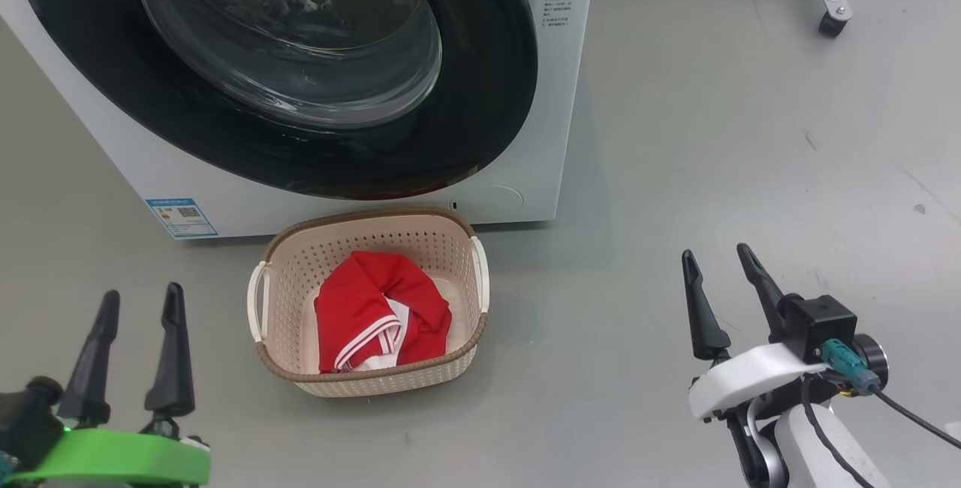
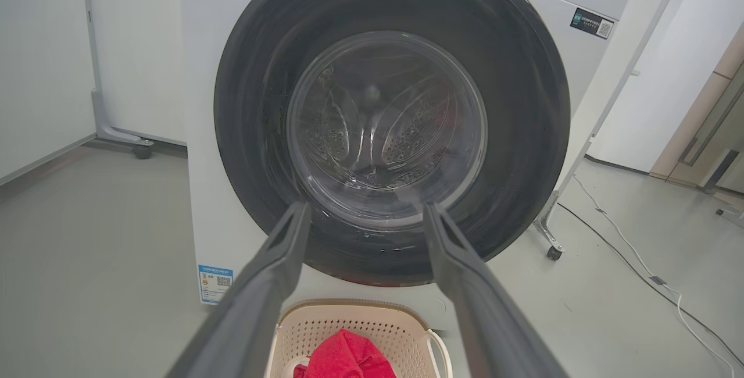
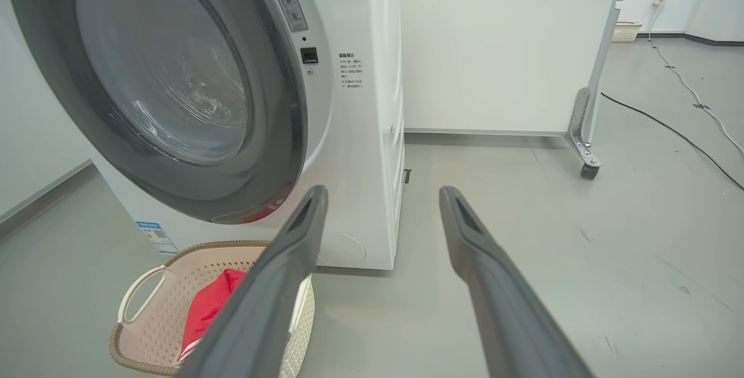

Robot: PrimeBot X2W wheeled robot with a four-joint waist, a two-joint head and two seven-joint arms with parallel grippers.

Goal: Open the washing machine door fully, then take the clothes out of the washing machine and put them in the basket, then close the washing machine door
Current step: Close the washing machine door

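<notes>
The white washing machine (image 1: 540, 97) stands ahead with its round black glass door (image 1: 300, 60) standing off the front, ajar. The cream basket (image 1: 368, 383) sits on the floor just before it, holding red clothes (image 1: 375, 315) with white-striped trim. My left gripper (image 1: 143, 296) hovers open at the lower left, left of the basket, nothing between its fingers. At the lower right my right gripper (image 1: 717, 255) is open and empty over bare floor. The left wrist view faces the door (image 2: 389, 128) head-on above the basket (image 2: 360, 325). The right wrist view sees door (image 3: 174, 87) and basket (image 3: 157, 320) from the side.
Grey floor spreads wide to the right of the machine. A wheeled frame leg (image 1: 833, 15) stands at the far right behind it, and a white panel on castors (image 3: 587, 163) too. Cables (image 2: 639, 267) trail across the floor at the right.
</notes>
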